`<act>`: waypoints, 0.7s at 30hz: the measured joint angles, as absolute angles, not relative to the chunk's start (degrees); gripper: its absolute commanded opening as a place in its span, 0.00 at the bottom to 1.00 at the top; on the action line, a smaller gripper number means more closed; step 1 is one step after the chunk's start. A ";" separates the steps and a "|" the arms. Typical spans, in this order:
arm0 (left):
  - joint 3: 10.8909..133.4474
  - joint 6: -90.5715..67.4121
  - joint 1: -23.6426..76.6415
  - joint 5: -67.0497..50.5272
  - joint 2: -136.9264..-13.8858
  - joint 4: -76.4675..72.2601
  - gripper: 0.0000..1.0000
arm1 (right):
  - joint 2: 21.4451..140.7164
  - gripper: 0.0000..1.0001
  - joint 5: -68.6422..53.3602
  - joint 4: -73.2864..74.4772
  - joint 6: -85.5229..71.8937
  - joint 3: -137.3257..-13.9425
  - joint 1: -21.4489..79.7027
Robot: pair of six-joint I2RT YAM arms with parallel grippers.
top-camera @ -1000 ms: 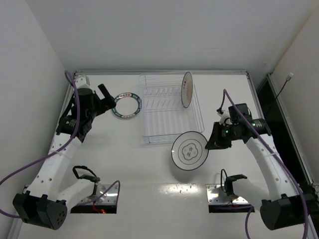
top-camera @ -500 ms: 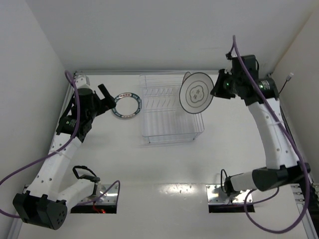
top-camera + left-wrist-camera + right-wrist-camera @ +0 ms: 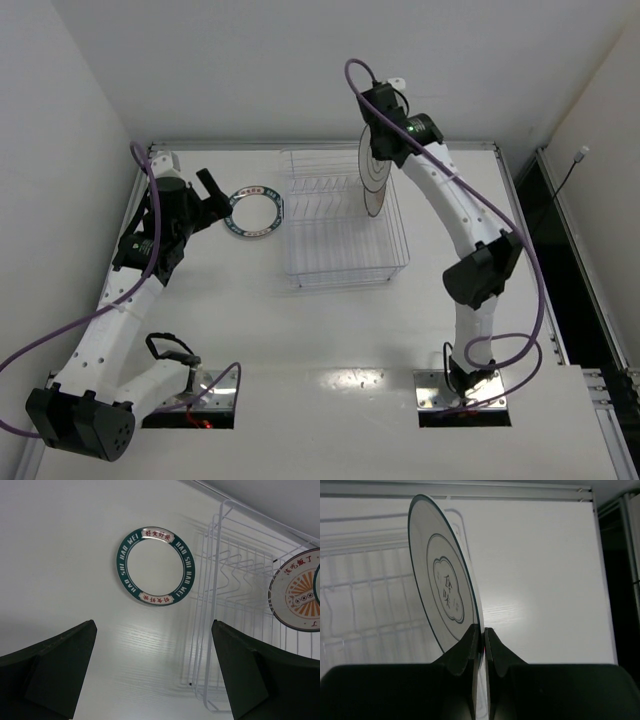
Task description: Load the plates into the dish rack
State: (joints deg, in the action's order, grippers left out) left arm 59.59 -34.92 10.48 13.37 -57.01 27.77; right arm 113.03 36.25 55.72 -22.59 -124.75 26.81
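Observation:
My right gripper [image 3: 381,156] is shut on the rim of the grey-ring flower plate [image 3: 372,188] and holds it on edge, nearly upright, above the right side of the clear dish rack [image 3: 345,268]. In the right wrist view the fingers [image 3: 470,640] pinch the plate [image 3: 445,590] over the rack [image 3: 360,595]. The orange sunburst plate [image 3: 295,597] stands upright in the rack [image 3: 220,580]. The teal-rimmed plate [image 3: 253,212] lies flat on the table left of the rack, also in the left wrist view [image 3: 155,566]. My left gripper [image 3: 212,190] is open and empty beside it [image 3: 153,625].
White walls close in the table at the left, back and right. A dark gap [image 3: 535,215] runs along the right side. Two metal mounting plates [image 3: 205,405] [image 3: 455,395] sit at the near edge by the arm bases.
My right gripper lifted the grey-ring plate from the table in front of the rack, carried it up and back, and turned it on edge over the rack. The left arm has not moved.

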 measured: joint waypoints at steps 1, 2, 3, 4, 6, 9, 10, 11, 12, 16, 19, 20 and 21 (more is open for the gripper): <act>59.59 -34.87 10.48 13.41 -57.01 27.79 1.00 | 113.89 0.00 37.60 55.77 -22.06 -126.02 27.27; 59.59 -34.79 10.48 13.41 -57.01 27.77 1.00 | 115.31 0.00 39.53 55.70 -21.21 -128.11 27.88; 59.59 -34.76 10.48 13.41 -57.01 27.77 1.00 | 116.27 0.00 41.17 55.24 -20.40 -129.38 28.38; 59.59 -34.74 10.48 13.43 -57.01 27.77 1.00 | 116.97 0.00 42.83 54.87 -19.70 -130.10 28.80; 59.59 -34.72 10.48 13.43 -57.01 27.79 1.00 | 117.97 0.00 45.34 54.33 -18.65 -130.63 29.39; 59.59 -34.72 10.48 13.43 -57.01 27.79 1.00 | 119.33 0.00 47.72 54.28 -17.69 -130.63 29.82; 59.59 -34.72 10.48 13.43 -57.01 27.81 1.00 | 119.87 0.00 48.18 54.26 -17.50 -130.63 30.11; 59.59 -34.72 10.48 13.43 -57.01 27.79 1.00 | 120.40 0.00 48.51 54.26 -17.45 -130.61 30.17; 59.59 -34.72 10.48 13.43 -57.01 27.81 1.00 | 120.95 0.00 48.95 54.22 -17.32 -130.61 30.33; 59.59 -34.72 10.48 13.43 -56.99 27.81 1.00 | 122.83 0.00 50.04 53.91 -16.88 -129.25 31.86; 59.59 -34.72 10.48 13.52 -56.99 27.81 1.00 | 124.27 0.00 50.26 53.89 -16.62 -127.96 33.43; 59.59 -34.72 10.48 13.61 -56.99 27.81 1.00 | 124.73 0.00 50.81 53.89 -16.21 -127.66 33.89; 59.59 -34.72 10.48 13.67 -56.97 27.81 1.00 | 124.99 0.00 51.40 53.84 -15.79 -127.44 34.30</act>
